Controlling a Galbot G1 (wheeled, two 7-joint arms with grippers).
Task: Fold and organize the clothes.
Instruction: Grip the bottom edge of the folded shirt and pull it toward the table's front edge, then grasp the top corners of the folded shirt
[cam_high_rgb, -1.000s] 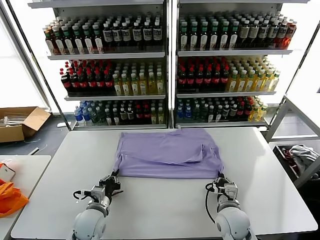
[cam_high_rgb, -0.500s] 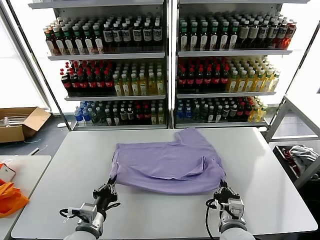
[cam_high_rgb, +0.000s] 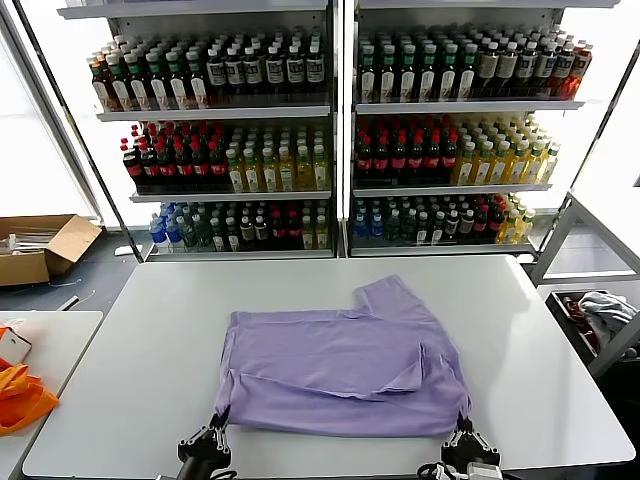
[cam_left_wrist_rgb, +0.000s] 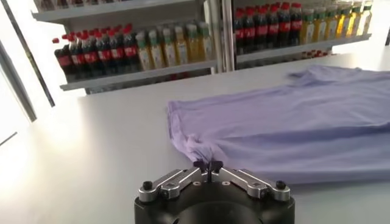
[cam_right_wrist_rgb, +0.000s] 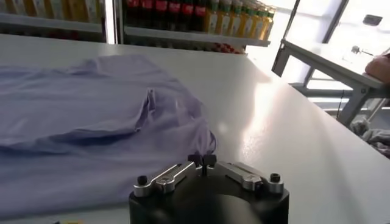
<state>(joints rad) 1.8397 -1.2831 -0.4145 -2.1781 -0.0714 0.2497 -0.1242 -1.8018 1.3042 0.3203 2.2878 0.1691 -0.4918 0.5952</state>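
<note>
The lavender T-shirt (cam_high_rgb: 340, 365) lies spread on the white table (cam_high_rgb: 150, 330), with one sleeve sticking out toward the far right. Its print does not show. My left gripper (cam_high_rgb: 216, 424) is at the shirt's near left corner, by the table's front edge. In the left wrist view the gripper's (cam_left_wrist_rgb: 208, 164) jaws are pinched together on the bunched hem of the T-shirt (cam_left_wrist_rgb: 292, 115). My right gripper (cam_high_rgb: 461, 430) is at the near right corner. The right wrist view shows that gripper (cam_right_wrist_rgb: 202, 160) likewise closed on the edge of the T-shirt (cam_right_wrist_rgb: 79, 115).
Shelves of bottles (cam_high_rgb: 330, 150) stand behind the table. An orange cloth (cam_high_rgb: 20, 395) lies on a side table at the left, with a cardboard box (cam_high_rgb: 40, 245) on the floor beyond. A grey-white heap of clothes (cam_high_rgb: 605, 305) sits in a bin at the right.
Both grippers have drawn back toward the table's near edge, dragging the T-shirt with them. It now lies nearer and flatter.
</note>
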